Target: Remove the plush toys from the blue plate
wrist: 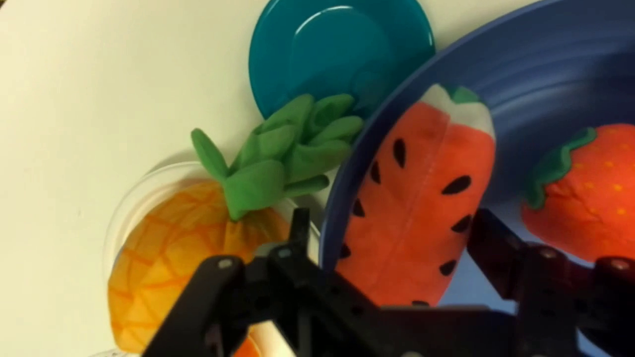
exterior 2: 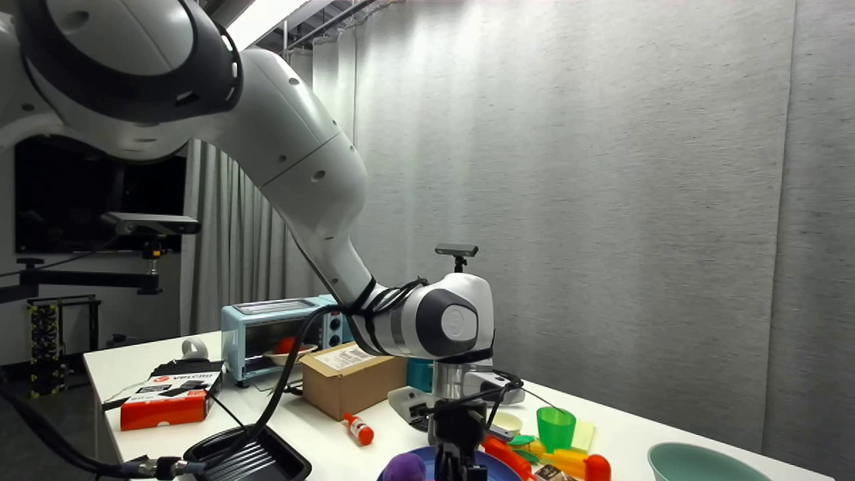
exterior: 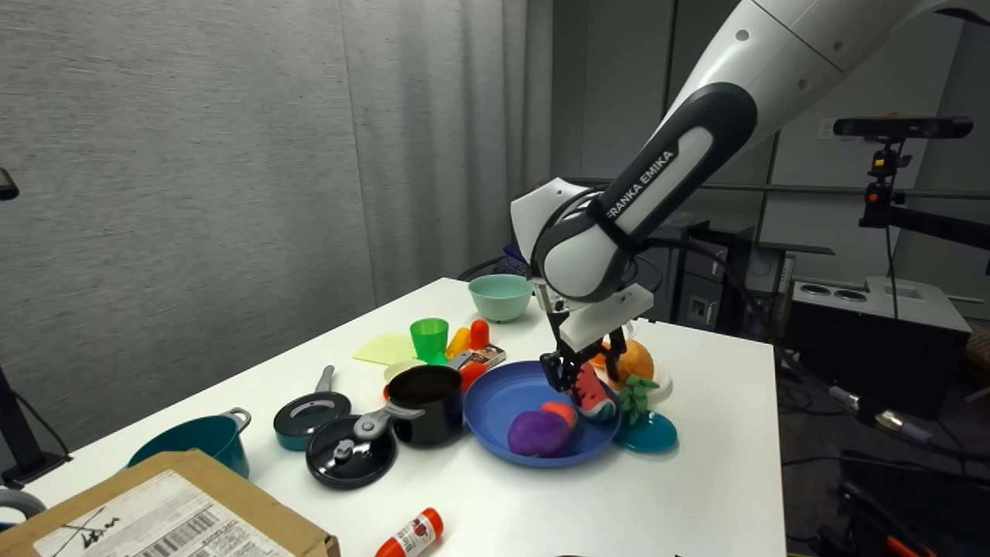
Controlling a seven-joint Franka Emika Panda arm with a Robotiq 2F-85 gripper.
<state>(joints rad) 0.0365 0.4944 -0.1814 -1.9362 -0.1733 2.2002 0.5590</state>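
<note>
Gripper (wrist: 392, 233) jaws spread wide, straddling watermelon (wrist: 416, 198) plus a stretch of blue plate (exterior: 491, 410) rim. One finger is outside the rim, pineapple (wrist: 163, 253) side; the other is inside, between watermelon and strawberry (wrist: 590, 198), right at watermelon's edge, can't tell if touching. On the plate: watermelon along the inner edge, strawberry further in, purple toy (exterior: 537, 435) next to strawberry, contact unclear. Pineapple is off the plate, on a white dish (wrist: 171, 179) just beside it; in wrist view its leaves overlap a teal disc (wrist: 342, 54). Table (exterior: 696, 495), in an exterior view: black pot (exterior: 441, 427) just beside plate, opposite side from pineapple; green cup (exterior: 429, 338) and teal bowl (exterior: 500, 300) further back; red bottle (exterior: 418, 534) lying on its side, well apart.
</note>
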